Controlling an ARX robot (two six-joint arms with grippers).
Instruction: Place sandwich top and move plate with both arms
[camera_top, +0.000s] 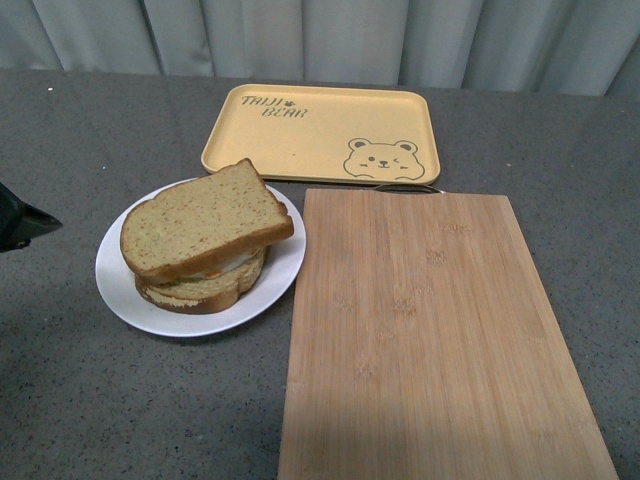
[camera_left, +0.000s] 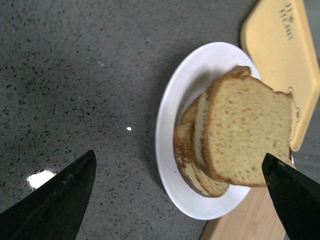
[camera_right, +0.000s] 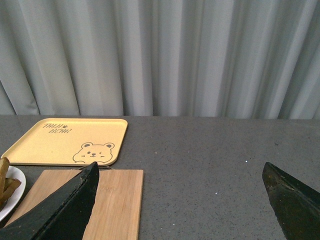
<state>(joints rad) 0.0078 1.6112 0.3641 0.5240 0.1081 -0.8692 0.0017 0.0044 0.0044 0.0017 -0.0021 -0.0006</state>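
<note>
On the grey table (camera_top: 80, 400): wooden board (camera_top: 430, 340) at 4 o'clock, yellow tray (camera_top: 300, 130) at 12, white plate (camera_top: 125, 290) at 9. The top bread slice (camera_top: 205, 220) lies askew on the lower slice (camera_top: 200, 292), on the plate. The left gripper (camera_left: 178, 155) and the right gripper (camera_right: 180, 164) gape wide, both empty.

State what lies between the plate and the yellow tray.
Nothing; the front view shows the plate and the yellow tray edge to edge.

Yellow bear tray (camera_top: 320, 130) sits at the back of the grey speckled tabletop (camera_top: 80, 400), bamboo cutting board (camera_top: 430, 340) just in front, pale curtain (camera_top: 320, 35) behind.
</note>
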